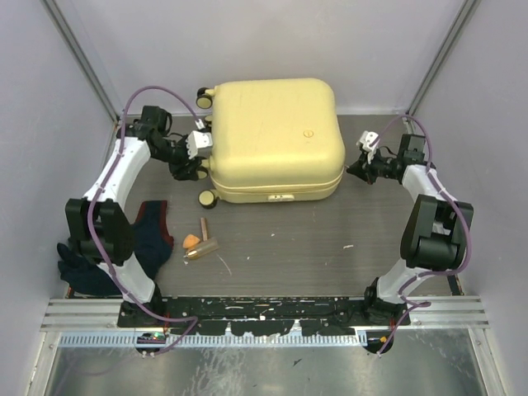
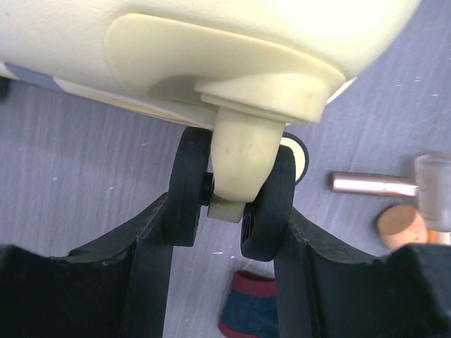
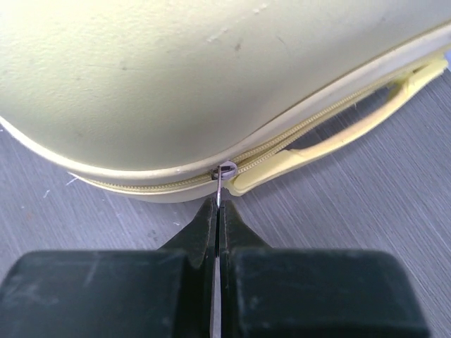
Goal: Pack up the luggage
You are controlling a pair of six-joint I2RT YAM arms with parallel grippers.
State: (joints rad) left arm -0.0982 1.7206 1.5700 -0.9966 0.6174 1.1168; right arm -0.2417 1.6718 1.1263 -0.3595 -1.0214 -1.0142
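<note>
Luggage (image 1: 272, 136) is lying flat and zipped up at the middle of the table's (image 1: 330, 247) far edge, pale-yellow shell facing up. The left gripper (image 2: 229, 211) is reaching in from the left edge, its fingers (image 2: 151, 246) clamping a black twin wheel (image 2: 189, 186) from both sides. Over toward the right edge, the right gripper (image 3: 217, 211) is pinching tight on the thin metal zipper pull (image 3: 224, 172) at the case's corner, with the handle (image 3: 352, 134) running along the seam just beyond it.

A dark sock (image 1: 153, 231) with red trim is sprawling near the left edge, and a dark bundle of cloth (image 1: 82, 268) is sitting at the near left corner. A small copper-coloured bottle (image 1: 202, 247) and an orange cork-like piece (image 1: 190, 242) are lying beside the sock.
</note>
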